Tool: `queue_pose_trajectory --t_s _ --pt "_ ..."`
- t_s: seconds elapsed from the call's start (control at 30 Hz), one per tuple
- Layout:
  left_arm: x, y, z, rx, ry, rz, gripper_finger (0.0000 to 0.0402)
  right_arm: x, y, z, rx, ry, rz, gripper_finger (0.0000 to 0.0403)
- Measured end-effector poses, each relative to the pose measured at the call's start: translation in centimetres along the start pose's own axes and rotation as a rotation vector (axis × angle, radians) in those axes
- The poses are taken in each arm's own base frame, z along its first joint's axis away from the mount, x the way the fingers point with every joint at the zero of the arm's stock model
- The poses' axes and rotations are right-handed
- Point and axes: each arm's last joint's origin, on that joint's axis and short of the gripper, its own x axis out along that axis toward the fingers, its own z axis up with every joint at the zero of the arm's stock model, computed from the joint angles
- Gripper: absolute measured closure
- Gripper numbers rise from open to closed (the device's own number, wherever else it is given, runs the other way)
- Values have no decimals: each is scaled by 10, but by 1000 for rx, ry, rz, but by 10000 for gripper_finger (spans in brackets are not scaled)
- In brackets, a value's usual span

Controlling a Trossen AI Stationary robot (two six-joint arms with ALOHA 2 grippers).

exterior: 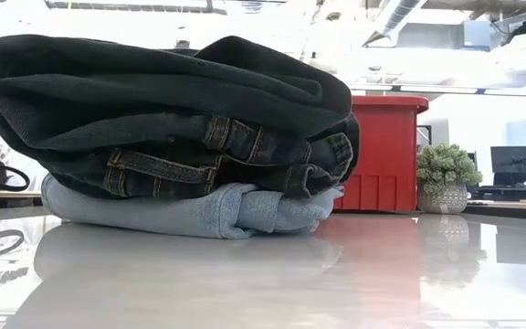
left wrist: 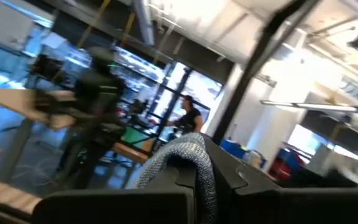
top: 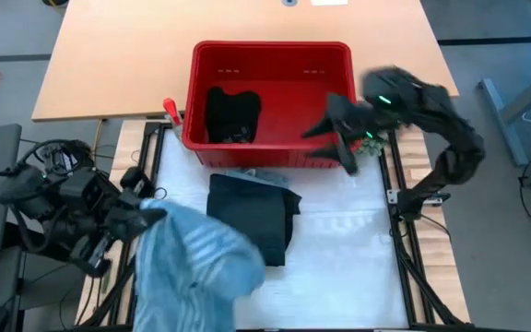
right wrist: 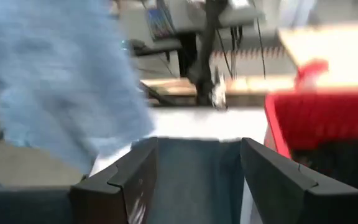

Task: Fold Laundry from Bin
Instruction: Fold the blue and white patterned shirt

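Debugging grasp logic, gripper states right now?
Left gripper: shut on the light blue garment.
Right gripper: open, empty, over the red bin.

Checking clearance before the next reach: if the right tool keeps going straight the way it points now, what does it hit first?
Probably the folded denim-blue garment on the white table: in the right wrist view it fills the gap between the open right tool. The red rectangular plastic bin sits off to one side. Depth is unclear, so treat this as likely.
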Motion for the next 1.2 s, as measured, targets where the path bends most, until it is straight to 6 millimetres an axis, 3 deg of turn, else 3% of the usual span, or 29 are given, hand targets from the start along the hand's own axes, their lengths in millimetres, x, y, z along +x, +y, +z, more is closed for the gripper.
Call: queue_pose_trajectory --t_s 0.13,0.23,0.33,0.43,0.5,0.7,0.93,1.1,1.2 --pt "7 7 1 -19 -23 43 401 -11 65 1 -232 -66 -12 159" --pt "12 11 2 -30 -39 22 401 2 104 -3 -440 -69 -133 163" --pt "14 13 7 -47 -53 -4 401 29 137 -5 -708 -49 -330 164" --pt "13 14 11 -62 -67 -28 401 57 152 -3 -968 32 -605 164" --pt "13 14 11 -61 -67 -28 401 70 156 2 -1045 77 -754 164" --pt "13 14 12 -61 -68 -27 401 86 158 15 -1141 20 -791 165" --pt "12 15 15 -55 -87 -24 401 88 165 0 -1000 3 -657 165" --pt "12 15 15 -54 -88 -24 401 67 163 -4 -354 -167 -210 165" --pt "12 15 15 -51 -88 -24 401 67 167 -7 -151 -179 -58 165"
